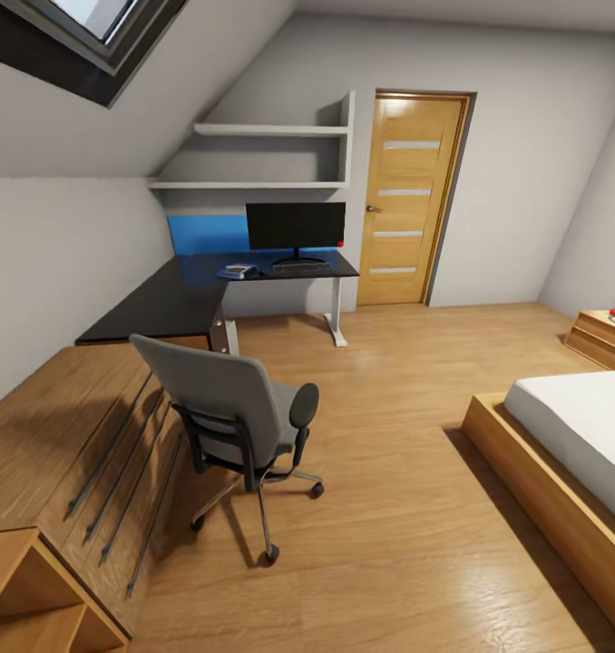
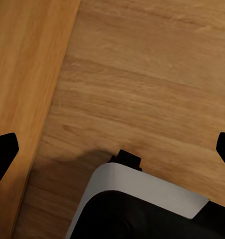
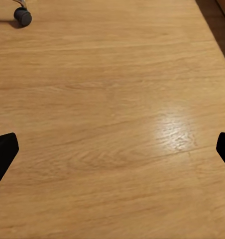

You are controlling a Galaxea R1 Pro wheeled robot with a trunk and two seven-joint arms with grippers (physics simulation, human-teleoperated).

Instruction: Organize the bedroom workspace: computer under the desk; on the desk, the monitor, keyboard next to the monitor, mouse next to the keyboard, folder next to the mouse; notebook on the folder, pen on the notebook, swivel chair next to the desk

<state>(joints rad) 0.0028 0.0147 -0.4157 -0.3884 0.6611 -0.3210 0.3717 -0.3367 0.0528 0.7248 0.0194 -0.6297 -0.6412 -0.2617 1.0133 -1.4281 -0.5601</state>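
Low wooden shelf unit [image 1: 63, 472] along the near left wall; black L-shaped desk [image 1: 162, 304] beyond it, far left; grey swivel chair [image 1: 235, 417] near left, well apart from the desk's far run; likely rolls easily on casters, best taken at the stiff backrest edge. Small things [image 1: 239, 270], keyboard [image 1: 300, 268] and monitor [image 1: 296, 227] on the desk. Smooth wood floor [image 3: 112, 124]; bed [image 1: 571, 435] right. Left tool [image 2: 112, 149] and right tool [image 3: 112, 149] spread wide, empty.
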